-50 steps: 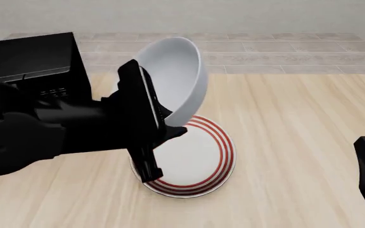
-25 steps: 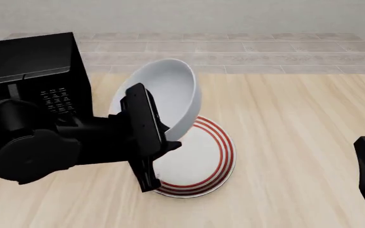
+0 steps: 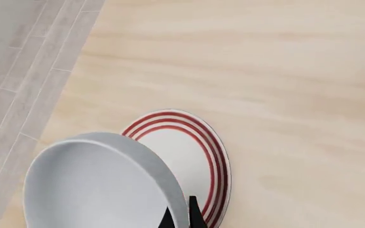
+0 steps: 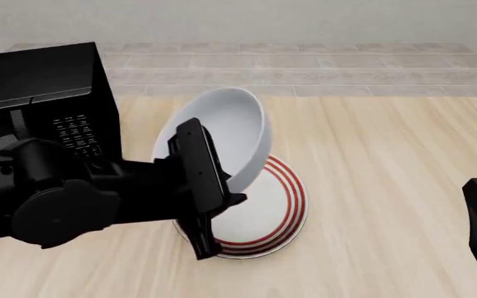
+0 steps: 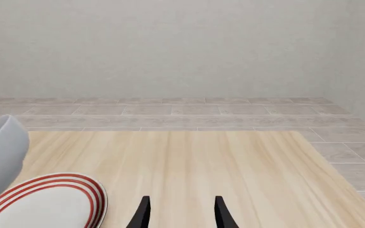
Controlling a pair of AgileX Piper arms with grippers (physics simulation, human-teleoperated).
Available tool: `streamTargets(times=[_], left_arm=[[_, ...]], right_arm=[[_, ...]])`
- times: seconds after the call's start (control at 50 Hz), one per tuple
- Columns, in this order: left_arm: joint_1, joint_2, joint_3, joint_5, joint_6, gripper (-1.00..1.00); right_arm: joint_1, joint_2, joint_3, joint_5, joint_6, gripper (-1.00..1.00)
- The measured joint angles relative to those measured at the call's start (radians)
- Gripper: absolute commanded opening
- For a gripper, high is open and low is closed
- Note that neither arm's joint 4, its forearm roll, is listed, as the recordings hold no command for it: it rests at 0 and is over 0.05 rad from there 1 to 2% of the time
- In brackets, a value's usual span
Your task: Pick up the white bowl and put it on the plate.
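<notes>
My left gripper (image 4: 222, 186) pinches the white bowl (image 4: 222, 133) by its rim, tilted at centre frame over the plate (image 4: 276, 214) for set-down. My right gripper (image 5: 179, 211) idles lower right, fingers apart, empty.

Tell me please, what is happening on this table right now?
The left gripper is shut on the rim of the white bowl and holds it tilted above the plate with red rings; the bowl is not yet set flat on it. The right gripper is open and holds nothing, off to the side. A black microwave stands at the left of the wooden table.
</notes>
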Motion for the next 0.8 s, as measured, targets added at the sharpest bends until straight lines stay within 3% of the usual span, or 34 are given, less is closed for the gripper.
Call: streamTargets(times=[0.8], left_arm=[[-0.023,0.09,-0.004,-0.071,-0.048,-1.0]], right_arm=[[0.0,0.0,0.0,0.0,0.0,1.0]])
